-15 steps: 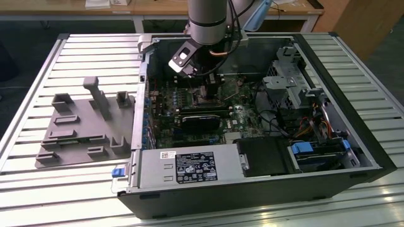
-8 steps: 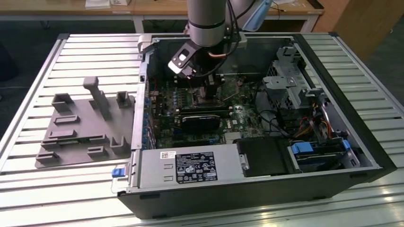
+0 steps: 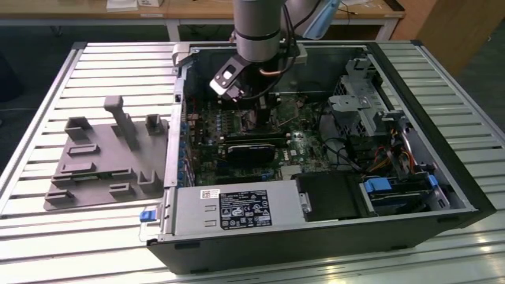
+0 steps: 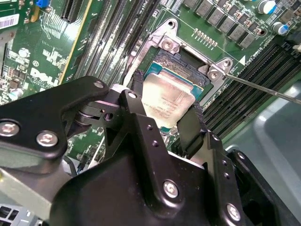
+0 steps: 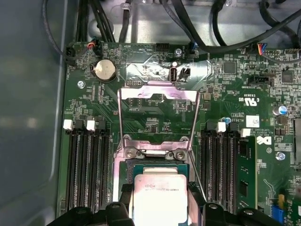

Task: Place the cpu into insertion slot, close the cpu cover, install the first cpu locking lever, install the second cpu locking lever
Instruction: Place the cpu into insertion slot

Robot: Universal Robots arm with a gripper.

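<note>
Inside the open computer case my gripper reaches down to the green board. In both wrist views it is shut on the cpu, a silver-grey square chip with one black finger on each of two opposite edges. The chip sits over the insertion slot, whose dark pin field and black rim show past its far edge; whether it rests fully seated I cannot tell. The cpu cover, a silver frame, stands swung open beyond the socket. Two thin locking levers are raised along its sides.
Long black memory slots flank the socket closely. A black expansion card lies in front of the socket. Cables and drive bays fill the exterior view's right side. A grey fixture plate lies on the slatted table outside the case.
</note>
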